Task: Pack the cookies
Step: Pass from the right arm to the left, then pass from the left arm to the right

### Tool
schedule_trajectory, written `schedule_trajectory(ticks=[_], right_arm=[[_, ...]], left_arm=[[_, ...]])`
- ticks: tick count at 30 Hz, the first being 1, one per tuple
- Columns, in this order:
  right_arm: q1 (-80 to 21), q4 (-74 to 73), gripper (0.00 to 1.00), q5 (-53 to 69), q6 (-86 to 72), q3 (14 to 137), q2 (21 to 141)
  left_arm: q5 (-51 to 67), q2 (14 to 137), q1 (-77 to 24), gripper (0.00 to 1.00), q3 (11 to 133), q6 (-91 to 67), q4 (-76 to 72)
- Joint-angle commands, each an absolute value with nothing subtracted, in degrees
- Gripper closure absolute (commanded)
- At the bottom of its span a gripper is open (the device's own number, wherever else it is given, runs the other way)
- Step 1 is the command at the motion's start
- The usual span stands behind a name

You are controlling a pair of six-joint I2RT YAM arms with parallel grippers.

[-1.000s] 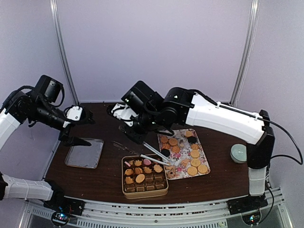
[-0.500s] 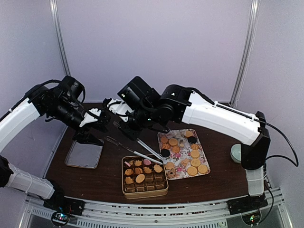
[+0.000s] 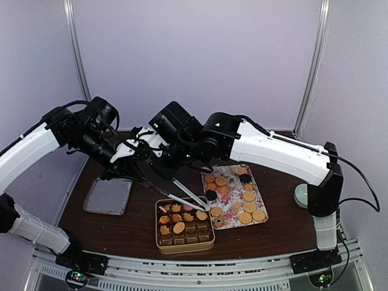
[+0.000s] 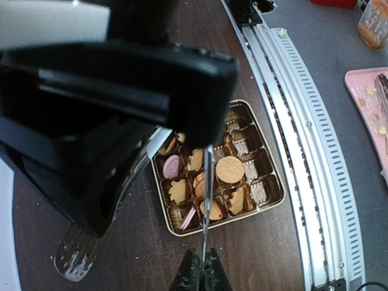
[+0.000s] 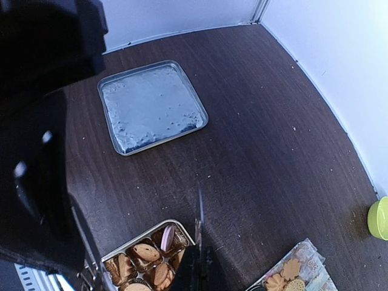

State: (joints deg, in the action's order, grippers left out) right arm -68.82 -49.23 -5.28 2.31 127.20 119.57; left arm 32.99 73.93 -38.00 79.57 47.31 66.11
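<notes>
- The left pincer [image 4: 203, 274] has its fingers together, clamped on one thin metal arm of the tongs [image 3: 189, 198], above the left-centre of the worktop [image 3: 279, 225].
- The right pincer [image 5: 197, 268], just beside it, is likewise pressed together on a thin arm of the tongs.
- The tongs slant down, their joined end over the far right corner of the tin [image 3: 185, 247].
- Most of the cookies [image 3: 248, 196] lie on the flowered tray [image 3: 227, 198] right of centre. Others fill the far rows of the tin, which sits midway along the near edge.
- The silver tray [image 3: 109, 195] lies toward the left edge, and the pale green bowl [image 3: 304, 194] stands by the right edge.
</notes>
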Motion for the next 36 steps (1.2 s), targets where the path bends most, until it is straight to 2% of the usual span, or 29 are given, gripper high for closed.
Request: schedule_trajectory(ticks=[1, 2, 4, 7, 9, 10, 11, 14, 18, 20, 22, 24, 27, 32, 36], right_arm=[[-68.7, -45.1, 1.00, -6.6, 0.2, 126.9, 118.2], [-68.6, -44.6, 0.97, -6.6, -0.1, 126.7, 117.9], [-68.0, -42.5, 0.79, -6.6, -1.2, 124.6, 116.4], [-66.5, -36.1, 0.62, -6.0, -2.8, 117.2, 111.4], [-64.4, -30.2, 0.38, -6.5, -5.5, 111.1, 107.1], [-63.4, -27.0, 0.09, -6.9, -6.7, 107.7, 104.7], [-62.2, -22.1, 0.01, -7.5, -8.0, 103.9, 101.7], [-59.1, -8.5, 0.00, -9.8, -12.4, 89.6, 90.2], [-53.6, 12.3, 0.00, -4.6, -21.7, 69.7, 75.9], [-51.4, 24.1, 0.00, 0.0, -25.0, 60.0, 70.4], [-49.8, 29.6, 0.00, 2.8, -28.6, 54.6, 67.6], [-49.4, 30.1, 0.00, 3.1, -30.2, 53.0, 66.7], [-49.3, 33.8, 0.00, 3.5, -33.1, 51.8, 68.1], [-49.5, 41.5, 0.00, 8.1, -37.1, 54.9, 74.3], [-49.5, 48.1, 0.01, 10.7, -39.9, 58.9, 80.1]], left_arm=[[34.1, 74.9, -38.4, 1.00, 81.2, 45.5, 64.8], [34.2, 75.1, -38.4, 1.00, 81.6, 45.0, 64.7], [34.2, 75.2, -38.4, 1.00, 81.9, 44.3, 64.7], [33.5, 75.1, -38.4, 1.00, 82.4, 43.5, 64.3], [33.1, 75.3, -38.4, 1.00, 83.2, 41.6, 62.9], [33.4, 75.4, -38.4, 1.00, 84.0, 40.4, 62.2], [33.9, 75.6, -38.4, 1.00, 84.7, 38.9, 61.4], [36.8, 76.4, -38.1, 1.00, 88.1, 32.6, 57.6], [42.9, 77.6, -34.1, 1.00, 93.7, 19.1, 48.3], [47.1, 78.7, -30.4, 1.00, 95.9, 8.5, 41.1], [53.0, 80.0, -25.6, 1.00, 96.7, -7.6, 31.3], [57.4, 81.6, -23.2, 1.00, 97.6, -18.8, 23.0], [61.5, 82.9, -22.9, 1.00, 98.6, -23.5, 18.7], [64.5, 81.7, -22.9, 1.00, 92.9, -33.7, 5.3], [66.6, 81.0, -22.9, 1.00, 90.0, -37.2, 1.3]])
